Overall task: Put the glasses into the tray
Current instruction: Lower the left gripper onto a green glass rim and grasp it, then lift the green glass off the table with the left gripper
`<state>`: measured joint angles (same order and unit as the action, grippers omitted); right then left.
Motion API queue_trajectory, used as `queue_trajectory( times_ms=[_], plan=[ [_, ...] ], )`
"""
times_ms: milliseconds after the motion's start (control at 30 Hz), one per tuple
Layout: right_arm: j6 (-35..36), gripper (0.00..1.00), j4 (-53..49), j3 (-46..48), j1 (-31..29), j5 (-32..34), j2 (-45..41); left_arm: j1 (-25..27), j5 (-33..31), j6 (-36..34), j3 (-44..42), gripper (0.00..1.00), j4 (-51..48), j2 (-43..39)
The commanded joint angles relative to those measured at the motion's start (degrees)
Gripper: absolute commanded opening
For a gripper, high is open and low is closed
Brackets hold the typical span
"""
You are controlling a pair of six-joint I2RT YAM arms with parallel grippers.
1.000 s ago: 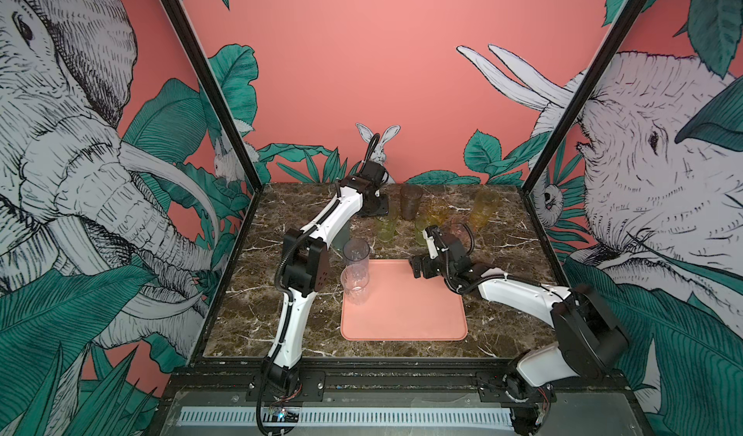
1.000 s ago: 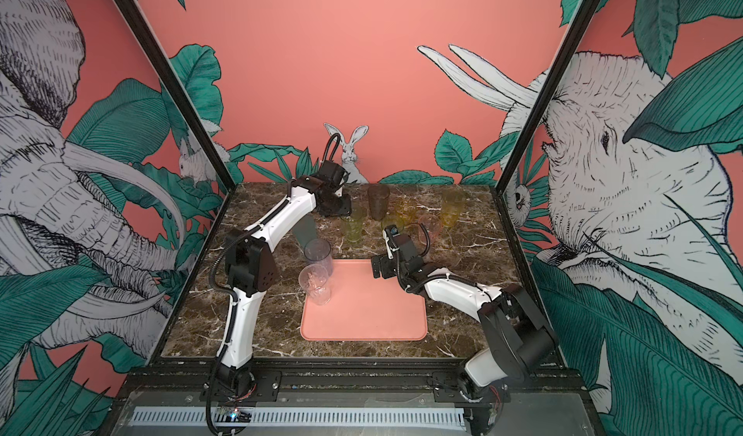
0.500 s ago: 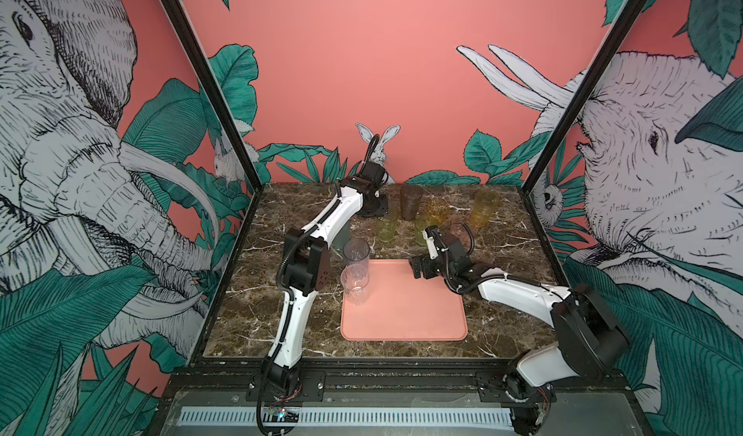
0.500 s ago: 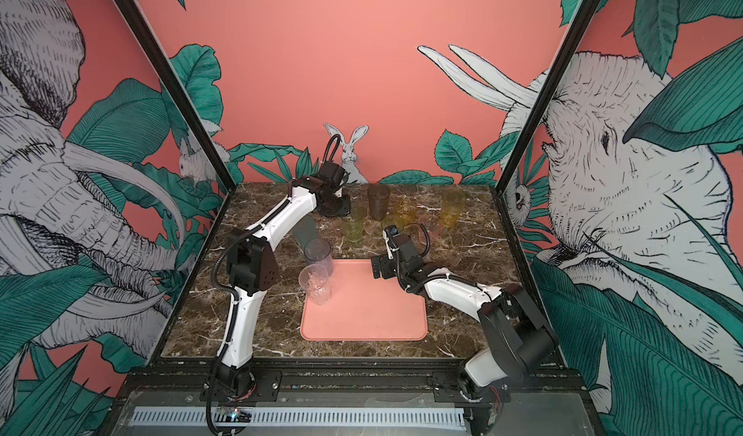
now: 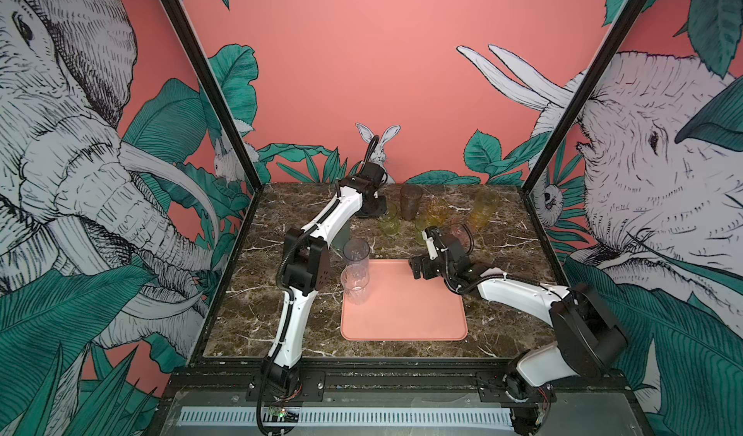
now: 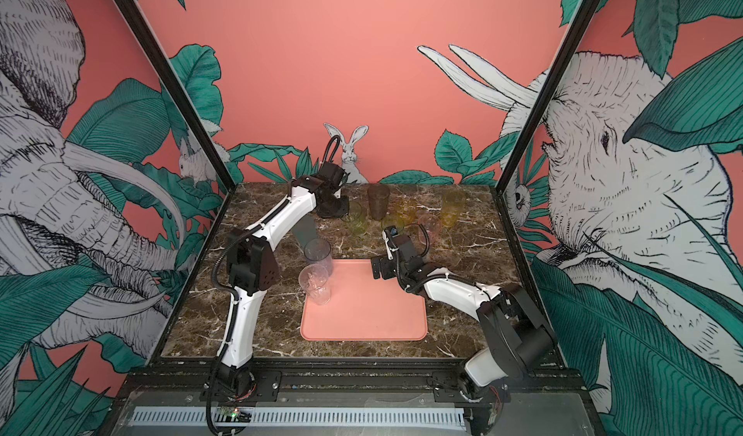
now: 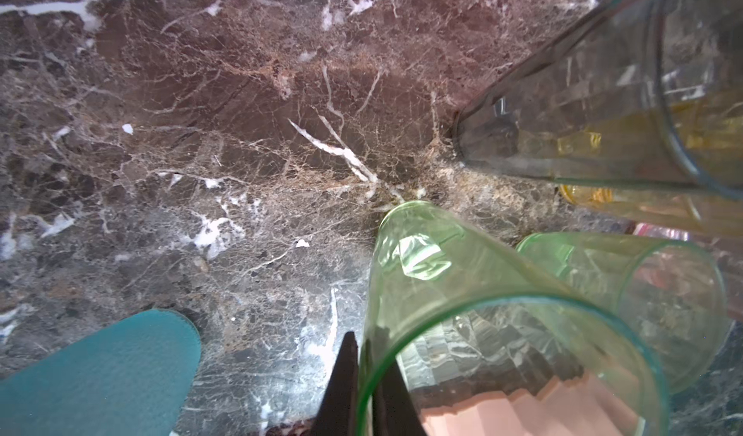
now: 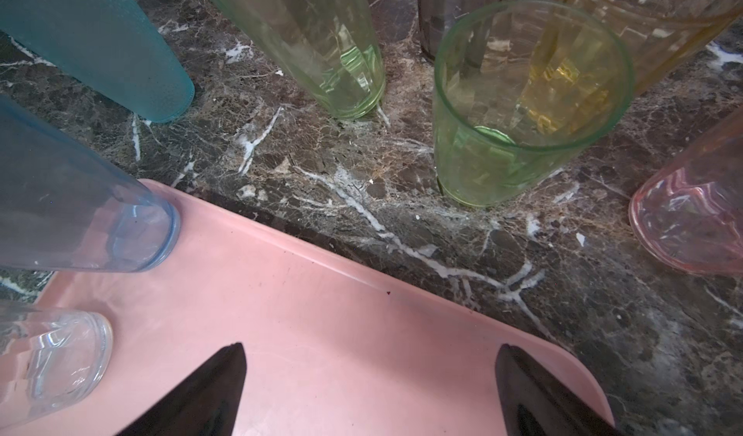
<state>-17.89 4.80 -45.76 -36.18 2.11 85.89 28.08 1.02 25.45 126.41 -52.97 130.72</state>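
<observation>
Left gripper (image 7: pixel 366 393): jaws together on the rim wall of the yellow-green tumbler (image 7: pixel 462 293), with one finger (image 7: pixel 341 381) outside and the other inside the mouth. It is a pinch on thin wall only, not a grasp around the body. The tumbler's base appears to sit on the marble table (image 7: pixel 201 132), at the back and well apart from the tray (image 5: pixel 402 321). A second green tumbler (image 7: pixel 603 293) stands just beside it, the brown tumbler (image 7: pixel 563 112) is near, and the frosted blue tumbler (image 7: pixel 100 373) is on the other side. On the tray, the grey-violet tumbler (image 5: pixel 356 253) and the clear tumbler (image 5: pixel 354 283) stand at the far left corner; the rest is bare. Right gripper (image 8: pixel 370 347): jaws wide apart with nothing between, hovering over the tray's far edge. Judgement: the step in hand is the lift and carry. Raise straight up until the base clears the neighbours' rims. Keep the wrist level, since a wall pinch may let the tumbler swing. Travel slowly. Aim for bare tray next to the two already placed, without clipping them. The right arm lies near the path, so route around it. Release only once the base sits flat.
</observation>
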Motion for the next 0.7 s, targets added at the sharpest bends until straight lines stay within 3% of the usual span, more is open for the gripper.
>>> queue_trajectory(
  times_ms=[0, 133, 667],
  plan=[
    [-0.57, 0.99, 0.26, -1.87, -0.37, -0.29, 0.42, -0.21, -0.31, 0.06, 1.61, 0.05, -1.43, -1.15],
    [-0.57, 0.99, 0.04, -1.95, -0.39, -0.33, 0.42, -0.13, -0.2, 0.06, 1.24, 0.0, -1.96, -2.42],
    [-0.92, 0.99, 0.3, -1.79, -0.36, -0.31, 0.39, 0.06, -0.04, -0.62, -4.99, 0.0, -3.51, -12.38]
  ],
)
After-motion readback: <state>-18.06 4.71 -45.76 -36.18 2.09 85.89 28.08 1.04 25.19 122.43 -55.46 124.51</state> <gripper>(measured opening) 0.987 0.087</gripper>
